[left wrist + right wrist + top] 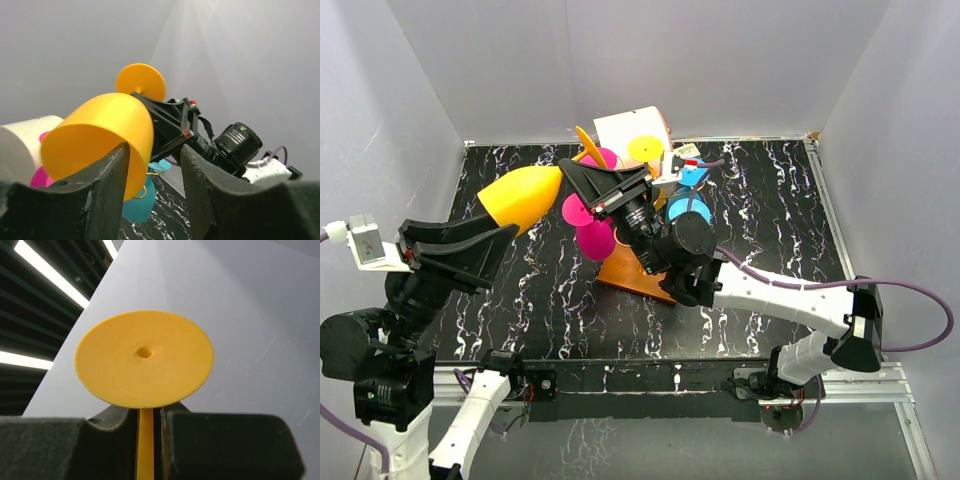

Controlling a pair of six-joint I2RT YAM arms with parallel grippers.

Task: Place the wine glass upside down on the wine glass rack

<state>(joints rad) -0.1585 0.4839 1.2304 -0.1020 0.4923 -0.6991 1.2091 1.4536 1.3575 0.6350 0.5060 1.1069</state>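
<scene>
Pinching the orange plastic wine glass point(520, 195) by its stem, the right gripper point(148, 415) carries it; the left gripper point(155, 152) gapes. Next, likely: hook it inverted on the gold wire rack point(630, 275).

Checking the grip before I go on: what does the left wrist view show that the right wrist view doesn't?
Only the left wrist view: the wine glass bowl beside the open left gripper, a teal glass lower down and a white cylinder. Only the right wrist view: the stem pinched in the right gripper. Both show the glass's round foot.
</scene>
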